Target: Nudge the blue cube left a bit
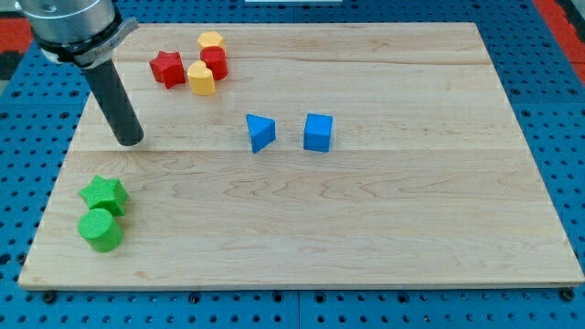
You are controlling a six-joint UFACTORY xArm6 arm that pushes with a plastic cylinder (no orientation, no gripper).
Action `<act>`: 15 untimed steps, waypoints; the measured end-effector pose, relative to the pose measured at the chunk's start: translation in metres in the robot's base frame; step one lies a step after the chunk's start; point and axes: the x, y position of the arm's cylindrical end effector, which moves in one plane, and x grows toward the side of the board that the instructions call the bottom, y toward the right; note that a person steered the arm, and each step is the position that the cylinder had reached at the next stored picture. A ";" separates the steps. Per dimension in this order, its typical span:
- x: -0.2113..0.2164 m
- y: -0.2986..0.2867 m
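The blue cube [318, 132] sits on the wooden board [384, 210] a little above and right of the middle. A blue triangular block [260, 132] lies just to its left with a small gap between them. My tip [131, 141] is at the view's left side of the board, far to the left of both blue blocks and touching no block. The dark rod runs up from it to the arm's metal end at the view's top left.
A red star [167, 68], a red block [215, 62] and two yellow blocks [201, 79] [210, 40] cluster at the view's top left. A green star [103, 195] and a green cylinder [100, 229] sit at the bottom left, below my tip.
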 end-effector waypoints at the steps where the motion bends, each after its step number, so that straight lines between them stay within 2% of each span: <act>1: -0.008 0.000; 4: -0.028 0.000; 8: -0.028 0.032; 9: -0.042 0.039; 10: -0.051 0.012; 11: -0.050 0.068; 13: -0.044 0.259; 14: -0.008 0.300; 15: 0.014 0.212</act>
